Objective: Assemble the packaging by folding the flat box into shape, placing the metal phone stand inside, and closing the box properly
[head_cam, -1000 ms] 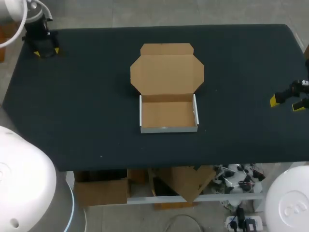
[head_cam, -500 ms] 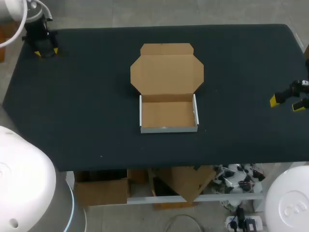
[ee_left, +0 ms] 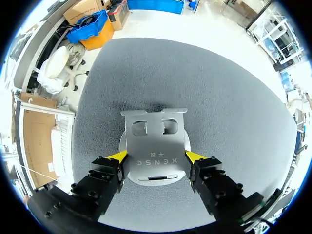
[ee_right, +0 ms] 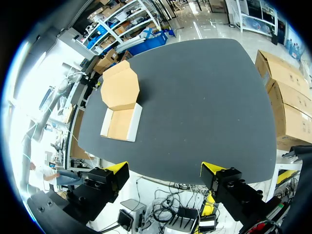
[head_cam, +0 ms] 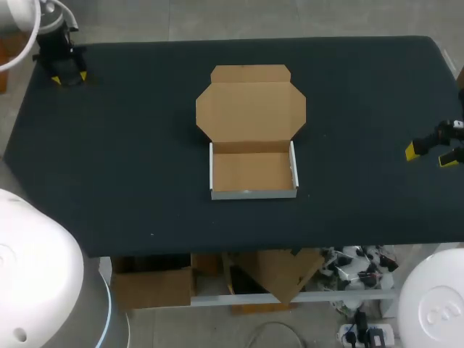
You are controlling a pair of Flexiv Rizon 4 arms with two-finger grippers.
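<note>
L arm (head_cam: pixel 32 272) & R arm (head_cam: pixel 435 297) are clad in glossy white, rounded shells; small round marks are seen on each. L gripper (ee_left: pixel 156 157) & R gripper (ee_right: pixel 165 168) are built of black, blocky fingers w/ yellow wedge tips, round screw recesses incl.

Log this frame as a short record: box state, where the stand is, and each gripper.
cardboard box: mid-table, folded into an open tray, empty
lid: lying flat behind the tray, not closed
metal phone stand: at the table's far left corner, at the left gripper; grip unclear
right gripper: by the table's right edge, fingers open, holding nothing
step: stand not yet in the box
</note>
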